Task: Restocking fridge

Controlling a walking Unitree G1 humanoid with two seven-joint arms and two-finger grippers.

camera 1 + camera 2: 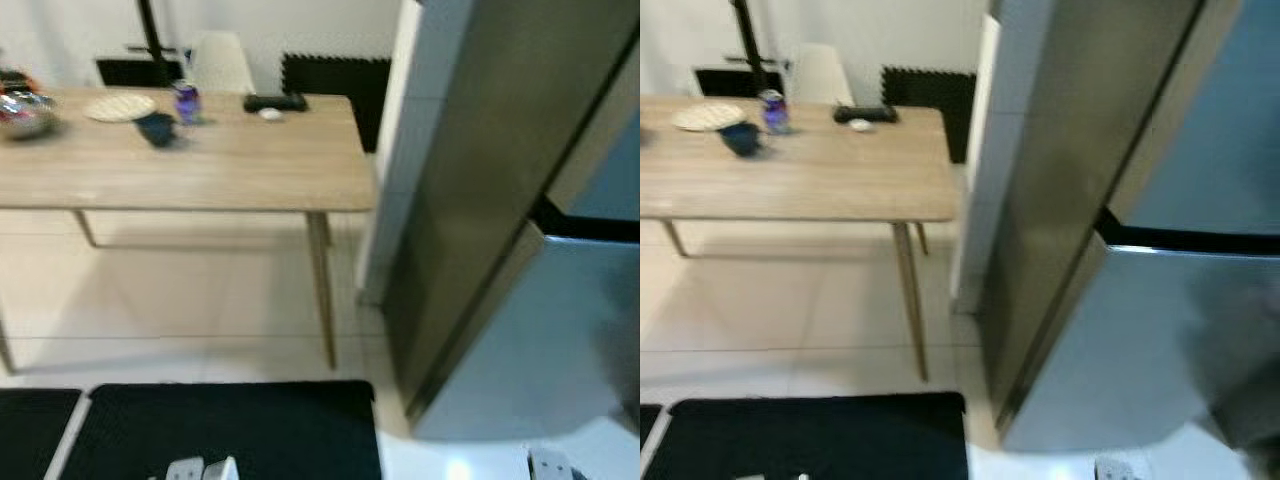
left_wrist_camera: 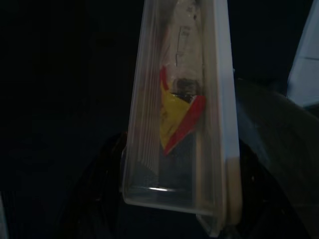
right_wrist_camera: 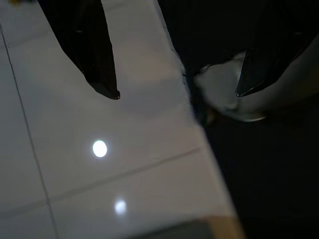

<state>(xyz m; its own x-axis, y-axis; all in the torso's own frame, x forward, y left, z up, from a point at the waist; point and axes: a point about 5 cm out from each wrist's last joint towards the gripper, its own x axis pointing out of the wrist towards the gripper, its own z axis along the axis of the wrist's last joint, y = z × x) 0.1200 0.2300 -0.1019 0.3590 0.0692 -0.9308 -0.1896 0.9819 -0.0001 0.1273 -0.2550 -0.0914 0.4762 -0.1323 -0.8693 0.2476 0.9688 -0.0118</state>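
My left gripper (image 2: 184,219) is clenched on a clear plastic container with a red-and-yellow packet inside (image 2: 182,114), hanging low over the black floor mat (image 1: 230,425). My right gripper (image 3: 177,92) hangs released above the white tiled floor (image 3: 99,164). The tall steel fridge (image 1: 520,230) stands near right, doors closed. I judge I should square up to it and open a door with the free right gripper, keeping the container level. Far left, a wooden table (image 1: 250,165) bears a purple can (image 1: 186,101).

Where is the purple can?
The purple can stands on the wooden table to the robot's left, near the far edge, between the pale plate and the black remote, beside a dark cup.
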